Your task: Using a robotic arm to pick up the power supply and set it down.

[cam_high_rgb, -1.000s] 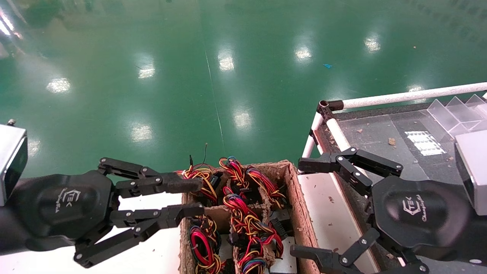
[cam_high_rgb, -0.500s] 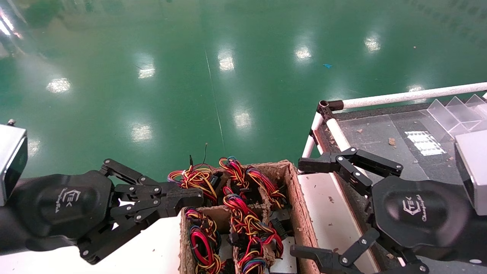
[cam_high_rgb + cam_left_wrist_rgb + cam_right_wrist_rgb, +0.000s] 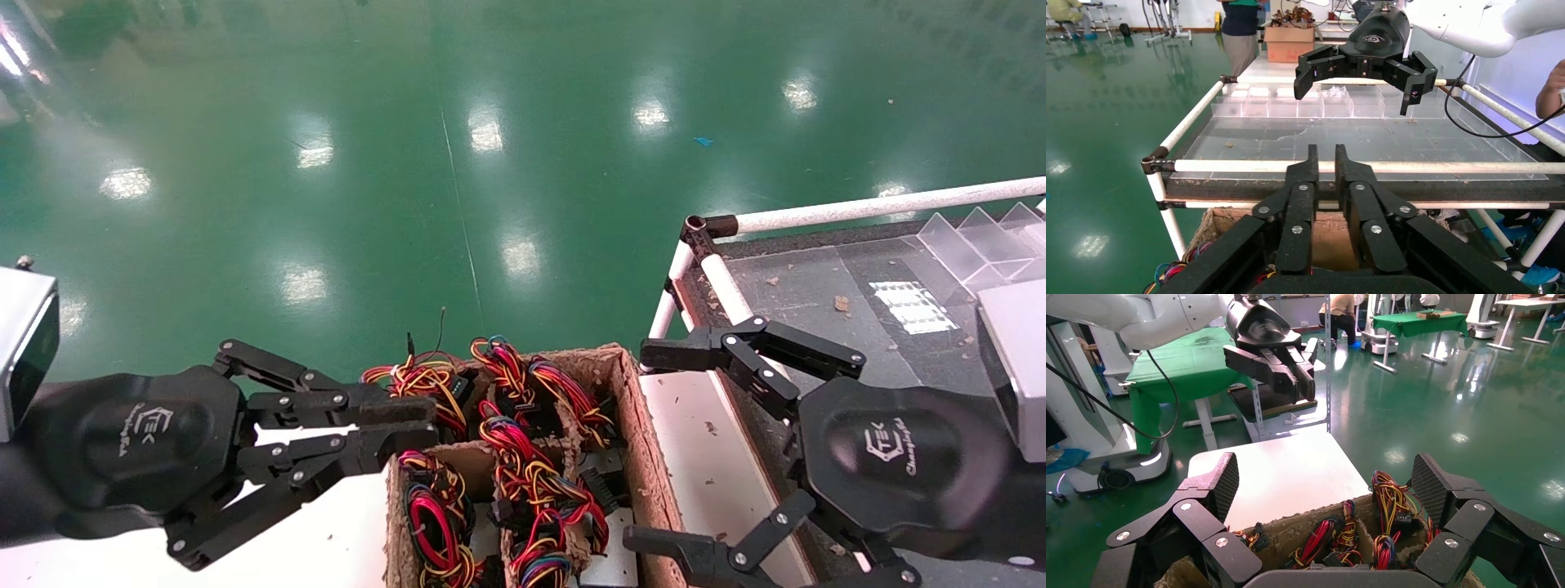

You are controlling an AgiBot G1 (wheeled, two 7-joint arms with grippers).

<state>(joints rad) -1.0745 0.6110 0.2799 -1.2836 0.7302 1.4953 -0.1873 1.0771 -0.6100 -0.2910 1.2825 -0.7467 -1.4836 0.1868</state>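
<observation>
Found the power supply (image 3: 421, 382) not yet lifted, at the far left corner of the compartmented cardboard carton (image 3: 647, 465), showing only as a looped bundle of red, yellow and black wires; could not make out its metal body under them. Counted further like bundles (image 3: 535, 478) in the neighbouring compartments, all unmoved. Placed the left gripper (image 3: 426, 420) level at that same corner, fingertips touching or just beside the loop, fingers (image 3: 1310, 160) drawn nearly together with only a narrow slit between and, judging by the left wrist view, nothing pinched. Judged the pick not secured, so grasp, lift and setting down all remained. Placed the right gripper (image 3: 637, 445) idle beyond the carton's right edge, spread wide and empty, near the white-tubed rack (image 3: 858, 208). Against a second earlier, saw the left fingers far less spread; against half a second earlier, when pressed together, saw them parted slightly again, with the wire loop about where it lay.
</observation>
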